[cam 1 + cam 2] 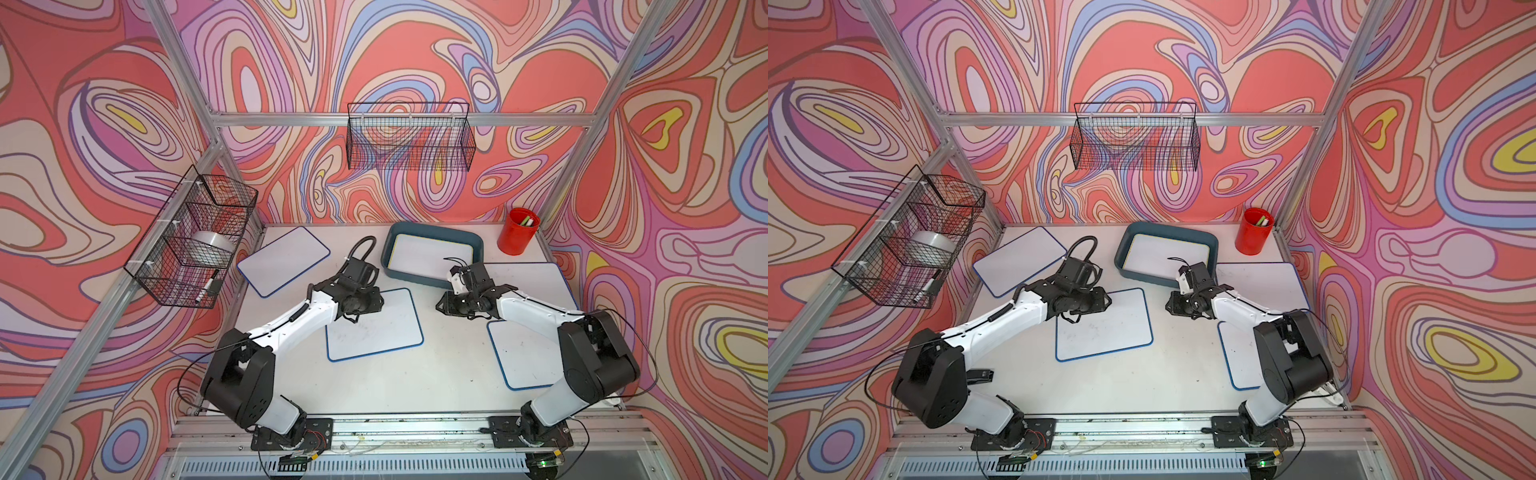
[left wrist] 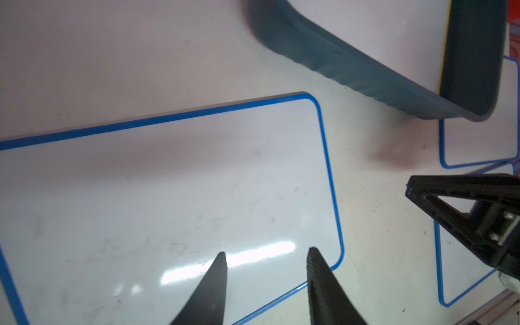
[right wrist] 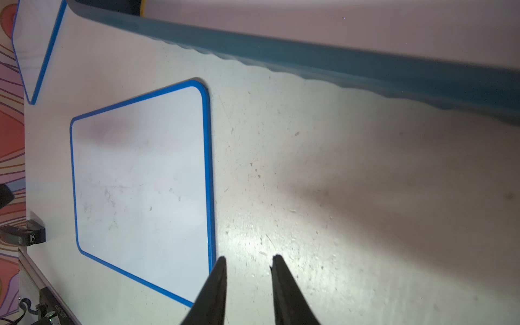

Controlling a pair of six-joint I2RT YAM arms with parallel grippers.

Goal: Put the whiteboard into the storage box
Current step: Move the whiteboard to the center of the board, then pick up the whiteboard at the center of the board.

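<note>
The teal storage box (image 1: 436,232) sits at the back middle of the table with a yellow-edged whiteboard (image 1: 428,257) lying flat inside it. A blue-edged whiteboard (image 1: 378,332) lies flat mid-table. My left gripper (image 1: 376,302) hovers over it, open and empty; in the left wrist view the left gripper (image 2: 267,251) is close to the near right corner of the board (image 2: 168,183), with the box (image 2: 351,64) beyond. My right gripper (image 1: 439,307) hangs over bare table between this board and the box, open and empty. In the right wrist view the right gripper (image 3: 250,256) is just beside the board's edge (image 3: 140,183).
More blue-edged whiteboards lie at back left (image 1: 282,259), right (image 1: 536,282) and front right (image 1: 523,353). A red cup (image 1: 517,237) with markers stands at the back right. Wire baskets hang on the back wall (image 1: 409,137) and left wall (image 1: 191,241).
</note>
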